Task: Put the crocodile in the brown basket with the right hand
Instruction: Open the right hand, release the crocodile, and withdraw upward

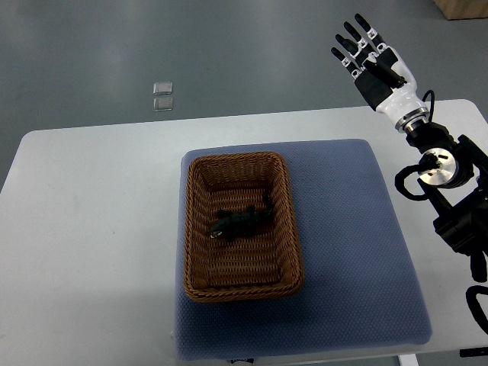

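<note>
**Q:** What lies nearest, along the bottom of the frame?

**A:** The white desk. It carries a blue-grey mat that covers its centre and reaches the lower edge of the frame.

**Q:** What rests on the mat?

**A:** A brown wicker basket, rectangular, on the mat's left half, with its long side running up the frame.

**Q:** Where is the crocodile?

**A:** The crocodile lies inside the basket, near the middle of its bottom. It is dark and set aslant, one end toward the lower left and the other toward the upper right. Nothing but the basket touches it.

**Q:** Where does the arm show?

**A:** The right arm comes in from the right edge. Its black joints and a silver disc sit over the desk's right margin, beside the mat.

**Q:** What is the state of the hand?

**A:** The right hand is in the upper right of the frame, past the desk's far edge and well apart from the basket. Its fingers are straight and spread, pointing to the upper left, and they hold nothing.

**Q:** What is farthest?

**A:** The grey floor. Two small clear squares lie on it left of centre, one just above the other. A brown box is cut off by the top right corner.
</note>
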Robot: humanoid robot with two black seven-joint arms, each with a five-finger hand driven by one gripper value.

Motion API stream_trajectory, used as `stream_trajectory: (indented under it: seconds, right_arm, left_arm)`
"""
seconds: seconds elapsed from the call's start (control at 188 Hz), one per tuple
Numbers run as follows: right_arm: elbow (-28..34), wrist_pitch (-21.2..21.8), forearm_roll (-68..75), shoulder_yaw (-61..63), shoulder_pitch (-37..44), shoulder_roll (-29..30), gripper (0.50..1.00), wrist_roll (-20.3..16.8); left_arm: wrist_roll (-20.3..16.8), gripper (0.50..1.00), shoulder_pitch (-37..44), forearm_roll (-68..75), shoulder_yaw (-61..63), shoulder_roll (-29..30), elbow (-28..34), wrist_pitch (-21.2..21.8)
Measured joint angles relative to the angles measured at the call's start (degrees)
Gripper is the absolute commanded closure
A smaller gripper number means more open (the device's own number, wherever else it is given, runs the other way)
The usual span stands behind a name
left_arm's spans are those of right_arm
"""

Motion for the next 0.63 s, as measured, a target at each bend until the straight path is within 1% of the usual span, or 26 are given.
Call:
stream_trajectory:
  seconds: [0.117,0.213,0.629]
  right_arm:
    - [-2.9,0.0,9.3,0.0,-0.4,0.2,0.572,0.0]
    - [-4.4,0.1,12.7,0.0,-1.0,0.3,0.572,0.0]
    - [-5.6,0.4,14.0,0.0,-2.3,1.1,0.572,0.0]
  left_arm:
    - [0.0,0.5,0.0,0.0,0.0,0.0,0.1,0.0]
    - [0.0,0.5,0.0,0.0,0.0,0.0,0.2,0.0]
    - [0.0,0.5,0.0,0.0,0.0,0.0,0.2,0.1]
